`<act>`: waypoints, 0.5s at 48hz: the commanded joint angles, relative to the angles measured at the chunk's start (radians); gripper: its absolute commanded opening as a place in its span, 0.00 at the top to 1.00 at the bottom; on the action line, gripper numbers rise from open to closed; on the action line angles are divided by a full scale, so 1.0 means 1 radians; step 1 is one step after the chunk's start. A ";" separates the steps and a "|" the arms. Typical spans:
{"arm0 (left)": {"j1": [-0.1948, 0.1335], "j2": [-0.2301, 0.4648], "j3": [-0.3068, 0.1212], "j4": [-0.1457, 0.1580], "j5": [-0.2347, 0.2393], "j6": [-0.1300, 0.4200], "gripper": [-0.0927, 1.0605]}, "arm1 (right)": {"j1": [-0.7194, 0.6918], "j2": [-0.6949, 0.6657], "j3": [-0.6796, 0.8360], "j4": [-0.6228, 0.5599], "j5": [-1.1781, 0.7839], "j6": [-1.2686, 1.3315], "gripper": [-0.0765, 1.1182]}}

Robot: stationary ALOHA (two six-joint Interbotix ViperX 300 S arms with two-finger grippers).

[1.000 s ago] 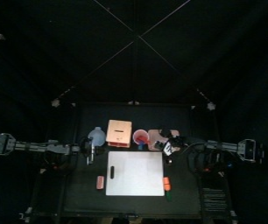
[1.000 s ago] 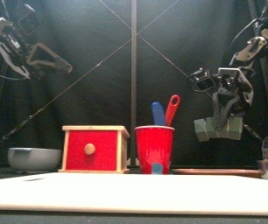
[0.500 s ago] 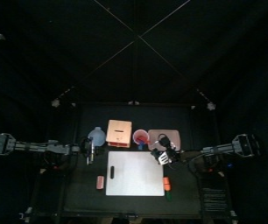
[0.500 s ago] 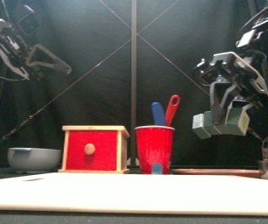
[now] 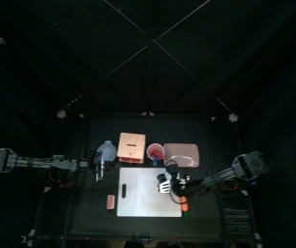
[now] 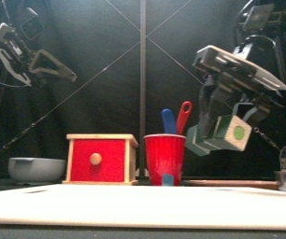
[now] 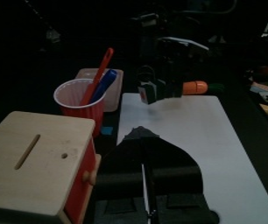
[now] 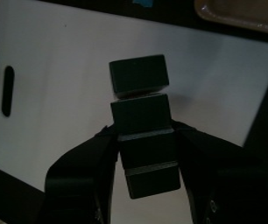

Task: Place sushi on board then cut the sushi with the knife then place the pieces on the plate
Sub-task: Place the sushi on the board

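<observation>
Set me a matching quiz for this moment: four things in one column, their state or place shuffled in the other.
1 sushi roll
2 red cup
3 wooden box
4 bowl

A holds two toy knives
B has a red drawer front
C clamped in the right tool
D farthest left in the front view

Pairs: 1-C, 2-A, 3-B, 4-D

board [image 5: 144,194] white | cup [image 6: 165,157] red | sushi roll [image 8: 143,118] dark green | tray [image 5: 182,152] pink
</observation>
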 commanded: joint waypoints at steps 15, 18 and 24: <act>0.005 0.002 -0.003 0.003 -0.005 0.002 0.93 | 0.038 0.195 -0.305 0.161 0.288 0.051 0.51; 0.005 0.002 -0.003 0.003 -0.005 0.002 0.93 | 0.040 0.230 -0.347 0.176 0.325 0.048 0.51; 0.006 0.002 -0.003 0.005 -0.005 0.003 0.93 | 0.038 0.287 -0.405 0.209 0.374 0.043 0.51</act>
